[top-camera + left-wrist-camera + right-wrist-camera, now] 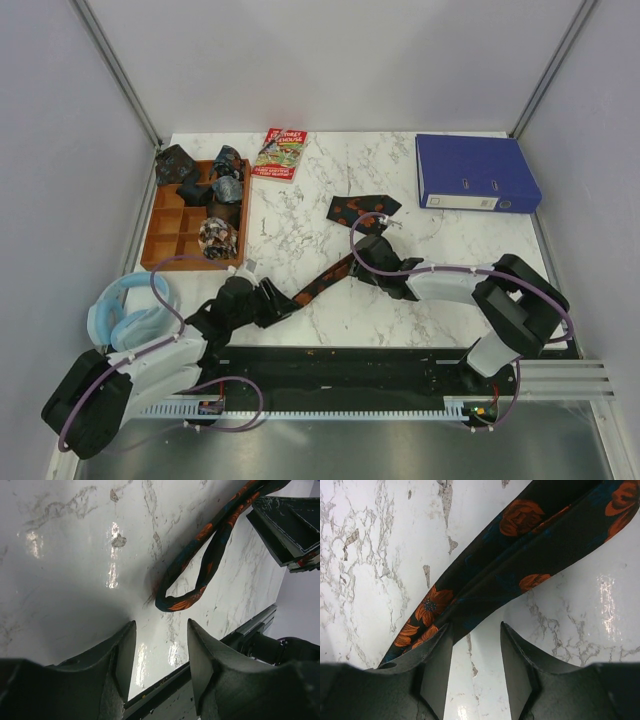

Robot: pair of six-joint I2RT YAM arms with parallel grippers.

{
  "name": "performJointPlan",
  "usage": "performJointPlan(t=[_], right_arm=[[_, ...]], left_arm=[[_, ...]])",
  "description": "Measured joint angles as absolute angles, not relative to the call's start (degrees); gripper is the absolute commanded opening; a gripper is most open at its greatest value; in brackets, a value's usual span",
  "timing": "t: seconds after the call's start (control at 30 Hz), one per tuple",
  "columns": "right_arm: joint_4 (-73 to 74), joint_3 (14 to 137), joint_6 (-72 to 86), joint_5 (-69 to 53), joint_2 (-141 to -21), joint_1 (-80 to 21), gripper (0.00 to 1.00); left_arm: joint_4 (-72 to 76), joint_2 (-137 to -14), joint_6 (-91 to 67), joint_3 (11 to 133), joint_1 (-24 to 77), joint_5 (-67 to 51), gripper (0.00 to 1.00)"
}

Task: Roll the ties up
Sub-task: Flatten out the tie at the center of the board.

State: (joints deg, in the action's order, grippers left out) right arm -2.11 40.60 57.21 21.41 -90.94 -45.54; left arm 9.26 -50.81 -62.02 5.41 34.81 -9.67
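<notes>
Laid diagonally across the table [300, 220], the tie [322, 282], left gripper [160, 630] jaws part-open and empty just short of its looped end, right gripper [475, 630] jaws likewise parted, holding nothing, one fingertip [437, 650] at its edge nearer the wide end.

Free passage was offered over the bare marble of the table [296, 215] at 9 to 12 o'clock from the centre, and again at 3 o'clock. The centre was crossed slantwise, from 1 to 7 o'clock, by the long tie [327, 279]. The edges were blocked by the wooden tray [156, 232] at 10 o'clock, the booklet [281, 153] at 11 and the blue binder [475, 170] at 2.
</notes>
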Motion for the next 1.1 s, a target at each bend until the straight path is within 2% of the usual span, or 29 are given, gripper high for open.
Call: performJointPlan(t=[0.27, 0.5, 0.7, 0.9, 0.93, 0.97, 1.1], right_arm=[[-2.7, 40.6, 57.2, 21.4, -91.2, -45.5, 0.50], [-4.0, 40.6, 57.2, 21.4, -91.7, -45.5, 0.50], [-5.2, 40.6, 57.2, 21.4, -92.3, -45.5, 0.50], [-6.7, 40.6, 57.1, 21.3, -92.9, -45.5, 0.50], [-6.7, 40.6, 57.1, 21.3, -92.9, -45.5, 0.50], [-6.7, 40.7, 56.9, 21.2, -92.9, -45.5, 0.50], [-6.2, 41.1, 56.1, 21.0, -93.0, -45.5, 0.51]], left_arm=[[15.4, -57.2, -62.1, 6.4, 34.9, -9.5, 0.51], [18.7, -60.6, -62.1, 6.6, 34.9, -9.0, 0.42], [20.3, -63.3, -61.9, 7.5, 34.9, -8.9, 0.41], [21.4, -66.6, -60.9, 8.8, 34.9, -8.4, 0.21], [21.5, -67.0, -60.8, 8.9, 34.9, -8.3, 0.08], [21.5, -67.4, -60.6, 9.1, 34.9, -8.2, 0.04], [21.1, -67.9, -59.7, 9.8, 34.9, -7.6, 0.02]])
